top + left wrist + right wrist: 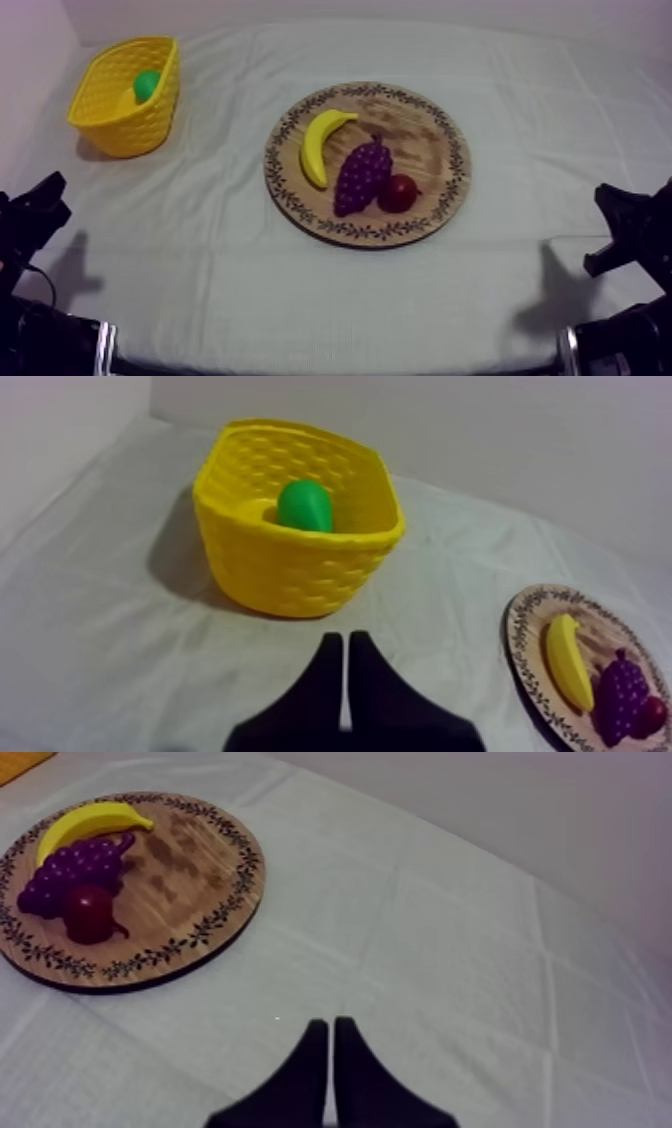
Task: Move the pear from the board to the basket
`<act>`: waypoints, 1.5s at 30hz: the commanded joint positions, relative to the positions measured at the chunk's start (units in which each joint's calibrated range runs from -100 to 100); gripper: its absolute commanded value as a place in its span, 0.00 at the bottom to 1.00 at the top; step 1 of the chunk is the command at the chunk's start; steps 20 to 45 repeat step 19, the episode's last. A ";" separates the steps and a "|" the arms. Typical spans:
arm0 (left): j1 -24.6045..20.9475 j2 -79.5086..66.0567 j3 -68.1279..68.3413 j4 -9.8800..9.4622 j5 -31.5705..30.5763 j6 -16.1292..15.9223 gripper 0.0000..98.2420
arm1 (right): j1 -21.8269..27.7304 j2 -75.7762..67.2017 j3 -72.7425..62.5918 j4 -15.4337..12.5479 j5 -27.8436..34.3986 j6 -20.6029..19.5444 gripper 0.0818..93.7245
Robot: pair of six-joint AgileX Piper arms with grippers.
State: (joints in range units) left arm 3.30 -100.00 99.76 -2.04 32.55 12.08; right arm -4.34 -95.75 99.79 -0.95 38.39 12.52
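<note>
Pear (304, 506), lying in yellow basket (300, 571): probably light, stiff, slippery plastic; grips best across the belly. Left gripper (345, 640) and right gripper (330, 1024) pressed together, holding nothing.

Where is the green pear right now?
In the top view the green toy pear lies inside the yellow plastic basket at the far left of the cloth-covered table, well apart from the round wooden board.

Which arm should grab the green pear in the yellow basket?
Probably the left: the yellow woven basket holding the green toy pear sits on the left gripper's side; the right gripper rests beyond the round wooden board.
</note>
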 commanded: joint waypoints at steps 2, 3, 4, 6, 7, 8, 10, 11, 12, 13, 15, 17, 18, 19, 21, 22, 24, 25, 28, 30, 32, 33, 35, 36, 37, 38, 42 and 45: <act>-0.01 0.00 0.02 0.02 -0.04 -0.10 0.00 | -0.02 -0.01 -0.01 0.00 0.00 0.01 0.00; -0.01 0.00 0.02 0.02 -0.04 -0.14 0.00 | -0.02 -0.01 -0.01 0.00 0.00 0.01 0.00; -0.01 0.00 0.02 0.02 -0.04 -0.17 0.00 | -0.02 -0.01 -0.01 0.00 0.00 0.01 0.00; -0.01 0.00 0.02 0.02 -0.05 -0.20 0.00 | -0.02 -0.01 -0.01 0.00 0.00 0.01 0.00; -0.01 0.00 0.02 0.02 -0.05 -0.21 0.00 | -0.02 -0.01 -0.01 0.00 0.00 0.01 0.00; -0.01 0.00 0.02 0.02 -0.05 -0.22 0.00 | -0.02 -0.01 -0.01 0.00 0.00 0.01 0.00; -0.01 0.00 0.02 0.02 -0.05 -0.23 0.00 | -0.02 -0.01 -0.01 0.00 0.00 0.01 0.00; -0.01 0.00 0.02 0.02 -0.05 -0.23 0.00 | -0.02 -0.01 -0.01 0.00 0.00 0.01 0.00; -0.01 0.00 0.02 0.02 -0.05 -0.23 0.00 | -0.02 -0.01 -0.01 0.00 0.00 0.01 0.00; -0.01 0.00 0.02 0.02 -0.05 -0.23 0.00 | -0.02 -0.01 -0.01 0.00 0.00 0.01 0.00; -0.01 0.00 0.02 0.02 -0.05 -0.24 0.00 | -0.02 -0.01 -0.01 0.00 0.00 0.01 0.00; -0.01 0.00 0.02 0.02 -0.05 -0.24 0.00 | -0.02 -0.01 -0.01 0.00 0.00 0.01 0.00; -0.01 0.00 0.02 0.02 -0.05 -0.24 0.00 | -0.02 -0.01 -0.01 0.00 0.00 0.01 0.00; -0.01 0.00 0.02 0.02 -0.05 -0.24 0.00 | -0.02 -0.01 -0.01 0.00 0.00 0.01 0.00; -0.01 0.00 0.02 0.02 -0.05 -0.24 0.00 | -0.02 -0.01 -0.01 0.00 0.00 0.01 0.00; -0.01 0.00 0.02 0.02 -0.05 -0.24 0.00 | -0.02 -0.01 -0.01 0.00 0.00 0.01 0.00; -0.01 0.00 0.02 0.02 -0.05 -0.24 0.00 | -0.02 -0.01 -0.01 0.00 0.00 0.01 0.00; -0.01 0.00 0.02 0.02 -0.05 -0.24 0.00 | -0.02 -0.01 -0.01 0.00 0.00 0.01 0.00; -0.01 0.00 0.02 0.02 -0.05 -0.24 0.00 | -0.02 -0.01 -0.01 0.00 0.00 0.01 0.00; -0.01 0.00 0.02 0.02 -0.05 -0.24 0.00 | -0.02 -0.01 -0.01 0.00 0.00 0.01 0.00; -0.01 0.00 0.02 0.02 -0.05 -0.24 0.00 | -0.02 -0.01 -0.01 0.00 0.00 0.01 0.00; -0.01 0.00 0.02 0.02 -0.05 -0.24 0.00 | -0.02 -0.01 -0.01 0.00 0.00 0.01 0.00; -0.01 0.00 0.02 0.02 -0.05 -0.24 0.00 | -0.02 -0.01 -0.01 0.00 0.00 0.01 0.00; -0.01 0.00 0.02 0.02 -0.05 -0.24 0.00 | -0.02 -0.01 -0.01 0.00 0.00 0.01 0.00; -0.01 0.00 0.02 0.02 -0.05 -0.24 0.00 | -0.02 -0.01 -0.01 0.00 0.00 0.01 0.00; -0.01 0.00 0.02 0.02 -0.05 -0.24 0.00 | -0.02 -0.01 -0.01 0.00 0.00 0.01 0.00; -0.01 0.00 0.02 0.02 -0.05 -0.24 0.00 | -0.02 -0.01 -0.01 0.00 0.00 0.01 0.00; -0.01 0.00 0.02 0.02 -0.05 -0.24 0.00 | -0.02 -0.01 -0.01 0.00 0.00 0.01 0.00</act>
